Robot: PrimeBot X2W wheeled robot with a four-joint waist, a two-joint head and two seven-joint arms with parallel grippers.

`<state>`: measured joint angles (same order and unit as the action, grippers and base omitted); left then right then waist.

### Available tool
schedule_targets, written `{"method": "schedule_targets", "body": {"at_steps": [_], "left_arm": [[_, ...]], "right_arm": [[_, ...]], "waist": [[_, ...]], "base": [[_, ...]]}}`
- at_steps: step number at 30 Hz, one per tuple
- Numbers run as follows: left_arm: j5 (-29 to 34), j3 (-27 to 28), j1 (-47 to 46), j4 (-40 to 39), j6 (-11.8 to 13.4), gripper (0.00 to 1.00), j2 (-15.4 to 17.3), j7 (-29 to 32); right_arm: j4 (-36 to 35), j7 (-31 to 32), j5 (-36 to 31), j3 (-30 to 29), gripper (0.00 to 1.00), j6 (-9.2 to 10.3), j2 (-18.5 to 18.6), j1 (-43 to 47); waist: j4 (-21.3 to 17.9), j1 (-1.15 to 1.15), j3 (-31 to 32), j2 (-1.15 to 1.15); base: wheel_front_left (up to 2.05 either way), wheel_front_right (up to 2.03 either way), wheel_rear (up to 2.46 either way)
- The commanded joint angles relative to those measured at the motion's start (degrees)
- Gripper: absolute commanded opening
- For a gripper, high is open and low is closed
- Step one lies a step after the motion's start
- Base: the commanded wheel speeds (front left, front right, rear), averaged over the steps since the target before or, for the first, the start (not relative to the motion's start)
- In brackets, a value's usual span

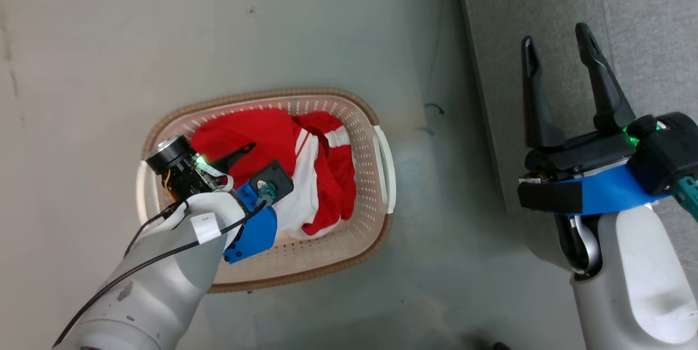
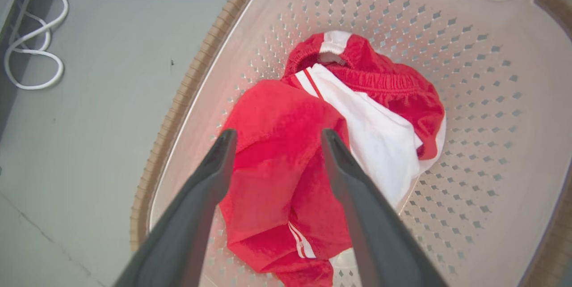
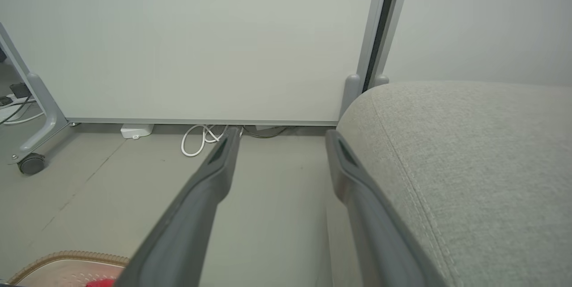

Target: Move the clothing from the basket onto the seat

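Presently, the clothing (image 1: pixel 272 132) is seen heaped inside the basket (image 1: pixel 366 137), which is set on the grey floor (image 1: pixel 109 39) near the seat (image 1: pixel 627 6). The left gripper (image 2: pixel 278 134) is held over the red fabric with its 2 fingers spread wide, nothing being clasped. The right gripper (image 1: pixel 555 36) is likewise spread and empty, held at the seat's edge, well apart from the basket.

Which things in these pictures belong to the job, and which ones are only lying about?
For the job:
- clothing, lying in the basket
- seat
- left pincer, open over the clothing
- right pincer, open near the seat

Just lying about:
- white cable on the floor
- small white box
- wheeled panel
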<state>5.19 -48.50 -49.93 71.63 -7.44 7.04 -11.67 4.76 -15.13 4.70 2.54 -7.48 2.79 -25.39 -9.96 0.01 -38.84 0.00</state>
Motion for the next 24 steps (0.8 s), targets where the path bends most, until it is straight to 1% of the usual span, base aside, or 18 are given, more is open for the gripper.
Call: {"method": "schedule_targets", "body": {"at_steps": [1,4,5,10,15,17,24], "left_arm": [[0.8,-1.2,-1.6,0.7,0.0,1.0,0.4,1.2],[1.6,-2.8,-1.9,1.2,0.0,1.0,0.5,2.4],[2.4,-4.5,-2.7,1.5,0.0,1.0,0.8,3.5],[3.1,-7.3,-4.0,1.9,0.0,1.0,1.0,4.8],[0.2,-8.4,-4.5,2.1,0.0,1.0,0.9,8.1],[-0.4,-9.6,-5.1,2.2,0.0,1.0,0.8,9.1],[-1.7,-12.2,-8.3,2.3,0.0,1.0,2.1,10.9]], "right_arm": [[-0.5,0.0,0.4,0.1,1.0,-0.03,0.2,-1.3],[-0.9,0.0,0.4,0.0,1.0,-0.03,0.2,-1.6],[-1.3,0.0,0.6,-0.2,1.0,-0.03,0.2,-2.0],[-2.4,0.0,1.0,-0.6,1.0,-0.03,0.2,-2.7],[-4.1,0.0,1.5,-0.9,1.0,-0.03,0.2,-2.9],[-4.8,0.0,1.8,-1.1,1.0,-0.03,0.2,-2.9],[-7.0,0.0,2.1,-1.6,1.0,-0.03,0.2,-3.2]], "waist": [[-1.0,-0.01,-3.1,0.0],[-1.3,-0.01,-4.4,0.0],[-1.4,-0.01,-5.8,0.0],[-1.6,-0.01,-8.6,0.0],[-1.8,-0.01,-11.7,0.0],[-1.9,-0.01,-12.9,0.0],[-2.1,-0.01,-17.0,0.0]], "base": [[0.0,0.0,0.0],[0.0,0.0,0.0],[0.0,0.0,0.0],[0.0,0.0,0.0],[0.0,0.0,0.0],[0.0,0.0,0.0],[0.0,0.0,0.0]]}}
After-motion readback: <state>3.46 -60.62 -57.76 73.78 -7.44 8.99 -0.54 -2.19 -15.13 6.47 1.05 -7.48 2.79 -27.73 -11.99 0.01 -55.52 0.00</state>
